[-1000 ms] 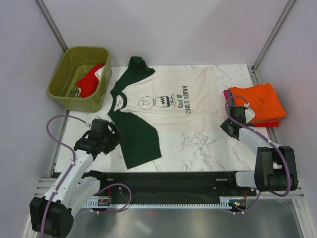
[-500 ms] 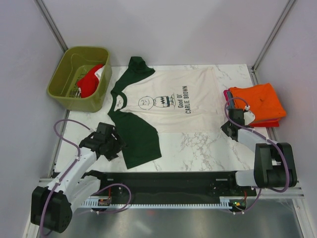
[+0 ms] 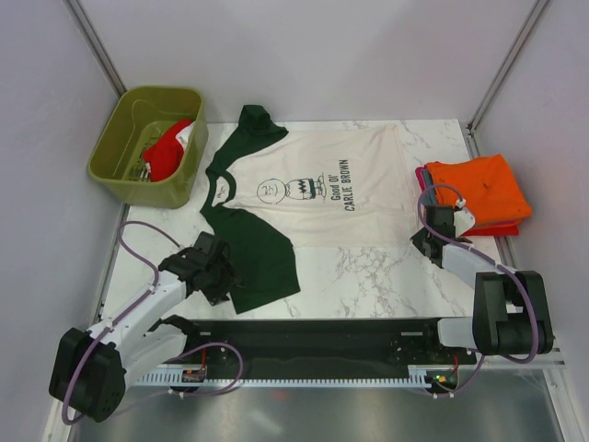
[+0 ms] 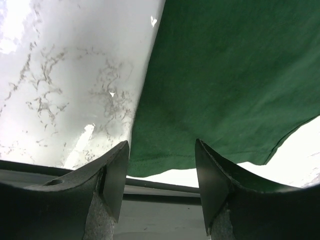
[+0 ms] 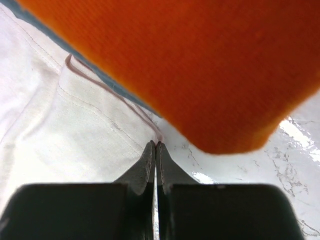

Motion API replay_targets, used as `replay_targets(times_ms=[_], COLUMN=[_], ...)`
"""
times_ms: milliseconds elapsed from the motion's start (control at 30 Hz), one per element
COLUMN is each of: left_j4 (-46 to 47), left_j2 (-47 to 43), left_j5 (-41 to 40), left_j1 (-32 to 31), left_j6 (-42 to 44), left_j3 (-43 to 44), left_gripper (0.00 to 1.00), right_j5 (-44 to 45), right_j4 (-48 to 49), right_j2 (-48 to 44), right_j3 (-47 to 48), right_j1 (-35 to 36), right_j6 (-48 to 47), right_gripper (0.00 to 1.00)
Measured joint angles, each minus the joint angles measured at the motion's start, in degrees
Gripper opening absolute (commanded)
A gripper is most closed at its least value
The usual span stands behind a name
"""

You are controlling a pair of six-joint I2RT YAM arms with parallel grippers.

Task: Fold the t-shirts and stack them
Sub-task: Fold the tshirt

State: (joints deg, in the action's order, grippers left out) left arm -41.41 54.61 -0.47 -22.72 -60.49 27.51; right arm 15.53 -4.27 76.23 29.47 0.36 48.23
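Note:
A cream t-shirt [image 3: 322,198] with a black print lies spread flat across the table, its collar to the left. Its dark green sleeve [image 3: 262,258] reaches toward the near edge. My left gripper [image 3: 224,281] is open at that sleeve's near left corner, and in the left wrist view the green hem [image 4: 165,165] sits between the fingertips [image 4: 120,165]. My right gripper [image 3: 425,241] is shut on the cream shirt's hem corner [image 5: 145,125], right beside the folded orange t-shirt [image 3: 479,189]. In the right wrist view the orange fold [image 5: 200,65] fills the top.
An olive-green bin [image 3: 120,175] at the back left holds a red shirt [image 3: 166,152]. The orange shirt rests on top of other folded cloth, a red edge [image 3: 421,175] showing beneath it. A black rail [image 3: 322,331] runs along the table's near edge.
The left arm has slid toward the near edge and right, onto the green sleeve's corner, with its jaws narrowing. The right gripper's jaws have come together at the cream hem.

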Motion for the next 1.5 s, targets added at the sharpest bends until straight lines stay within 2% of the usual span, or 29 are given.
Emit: replay_targets(times_ms=[233,500,900,1033,1100,1300,1333,1500], left_j4=[-2.5,-4.5,-5.0,-4.8,-5.0,-5.4,-5.0,-4.5], left_j2=[1.7,-1.0,0.6,2.5,3.2,3.6,3.7,3.2], left_j5=[0.0,-0.5,-0.9,-1.2,-1.6,-2.5,-2.5,-2.4], left_j1=[-4.5,-5.8,-8.3,-9.1,-9.6,-11.1,-11.5,-12.3], left_j6=[-2.5,-6.4,-8.9,-9.7,-10.0,-11.1,-11.2,-11.3], left_j3=[0.0,-0.8,-1.9,-1.7,-1.4,-1.2,-1.1,-1.1], left_gripper=[0.61,0.44,0.45,0.42,0.38,0.05,0.02,0.02], right_j5=[-0.1,-0.2,-0.4,-0.5,-0.5,-0.5,-0.5,-0.7], right_j4=[0.4,0.5,0.6,0.6,0.7,0.7,0.8,0.7], right_j2=[0.0,0.0,0.0,0.0,0.0,0.0,0.0,-0.3], right_j3=[-0.1,-0.2,-0.2,-0.2,-0.2,-0.3,-0.3,-0.5], right_j1=[0.0,0.0,0.0,0.0,0.0,0.0,0.0,0.0], right_j6=[0.0,0.0,0.0,0.0,0.0,0.0,0.0,0.0], right_gripper=[0.00,0.00,0.00,0.00,0.00,0.00,0.00,0.00])
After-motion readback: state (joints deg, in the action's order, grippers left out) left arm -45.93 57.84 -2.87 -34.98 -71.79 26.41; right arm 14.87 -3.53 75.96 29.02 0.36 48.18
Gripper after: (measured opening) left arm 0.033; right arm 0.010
